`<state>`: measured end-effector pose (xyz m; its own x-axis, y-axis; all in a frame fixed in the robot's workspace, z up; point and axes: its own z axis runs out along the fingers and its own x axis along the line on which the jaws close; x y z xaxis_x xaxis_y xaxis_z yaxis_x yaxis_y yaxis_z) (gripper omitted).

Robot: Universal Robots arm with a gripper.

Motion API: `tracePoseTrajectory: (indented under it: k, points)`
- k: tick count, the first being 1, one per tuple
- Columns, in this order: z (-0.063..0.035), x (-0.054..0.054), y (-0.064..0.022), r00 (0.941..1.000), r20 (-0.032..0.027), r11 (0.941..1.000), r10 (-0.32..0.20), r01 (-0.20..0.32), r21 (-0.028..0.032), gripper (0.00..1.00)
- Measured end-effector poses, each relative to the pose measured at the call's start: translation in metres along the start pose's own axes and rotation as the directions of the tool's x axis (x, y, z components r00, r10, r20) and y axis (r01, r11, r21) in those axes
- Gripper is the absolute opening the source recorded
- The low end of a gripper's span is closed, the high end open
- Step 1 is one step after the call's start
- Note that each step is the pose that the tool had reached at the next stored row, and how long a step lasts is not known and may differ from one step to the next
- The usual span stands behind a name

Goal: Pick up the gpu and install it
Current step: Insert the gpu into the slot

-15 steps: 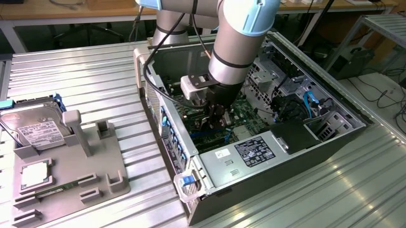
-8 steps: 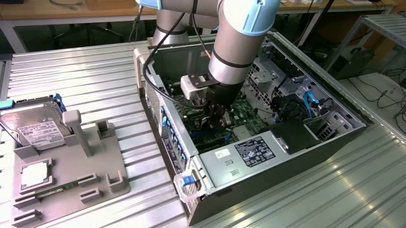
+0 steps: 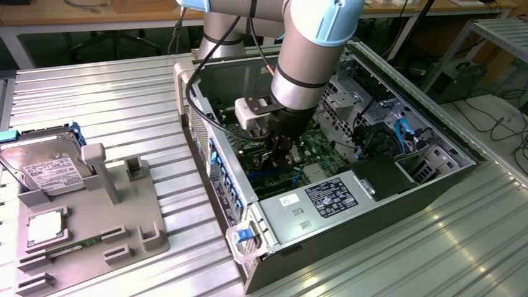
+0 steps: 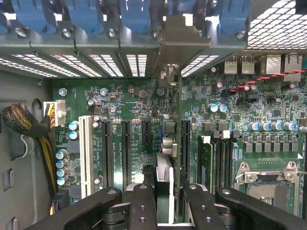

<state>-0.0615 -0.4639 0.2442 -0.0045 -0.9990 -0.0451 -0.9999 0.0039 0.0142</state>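
My gripper (image 3: 276, 148) reaches down inside the open computer case (image 3: 429, 185), just above the green motherboard (image 3: 318, 145). In the wrist view the gpu (image 4: 166, 143) appears edge-on, a thin card running away from the gripper (image 4: 165, 208) toward the case's rear wall. Its grey metal end bracket (image 4: 180, 33) stands against the rear slot openings. The black fingers (image 4: 143, 206) are shut on the card from both sides. The card stands over the motherboard (image 4: 129, 103) among the black expansion slots (image 4: 125, 148); I cannot tell whether it is seated in one.
A grey holder tray (image 3: 123, 229) at the exterior view's left carries a silver hard drive (image 3: 46, 164), a processor chip (image 3: 46, 226) and a memory stick (image 3: 70, 247). Inside the case are the power supply (image 3: 330, 198), a braided cable bundle (image 4: 21, 124), blue slot clips (image 4: 134, 12) and the processor socket (image 4: 268, 187).
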Motion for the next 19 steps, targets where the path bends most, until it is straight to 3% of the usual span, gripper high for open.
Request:
tracePoseTrajectory:
  k: [19]
  points:
    - [0.0002,0.0000,0.0037,1.0000,0.0001,1.0000,0.000,0.000,0.0000,0.27]
